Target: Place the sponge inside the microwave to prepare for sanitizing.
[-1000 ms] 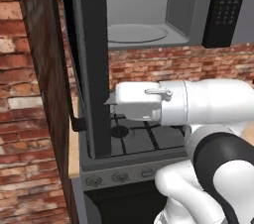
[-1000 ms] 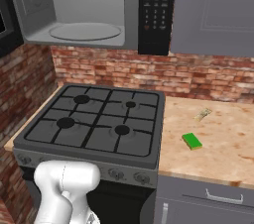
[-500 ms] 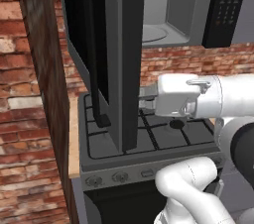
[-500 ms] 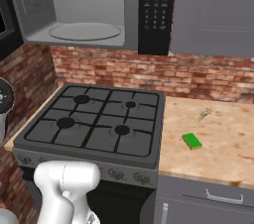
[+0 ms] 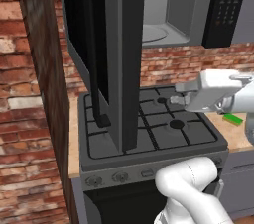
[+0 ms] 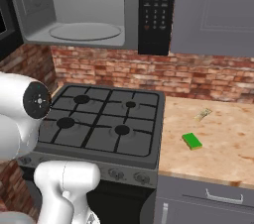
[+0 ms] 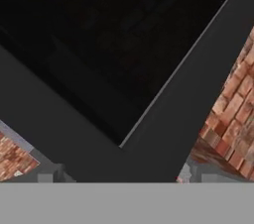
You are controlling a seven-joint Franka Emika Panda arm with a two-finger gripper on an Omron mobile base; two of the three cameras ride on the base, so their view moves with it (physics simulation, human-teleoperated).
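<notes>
1 sponge (image 6: 191,141) lies on counter (image 6: 218,139); microwave (image 6: 84,25) open, seemingly empty

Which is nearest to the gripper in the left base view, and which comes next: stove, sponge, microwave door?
1. microwave door, left of the gripper, and stove, beneath it: too close to call.
2. sponge, farthest, at the right edge.

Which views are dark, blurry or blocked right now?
Hand view: the microwave's dark glass door is nearly black, brick edges soft. Left base view: that open door blocks the centre; the green sponge peeks past the arm. Right base view: evenly lit, flat green sponge sharp.
</notes>
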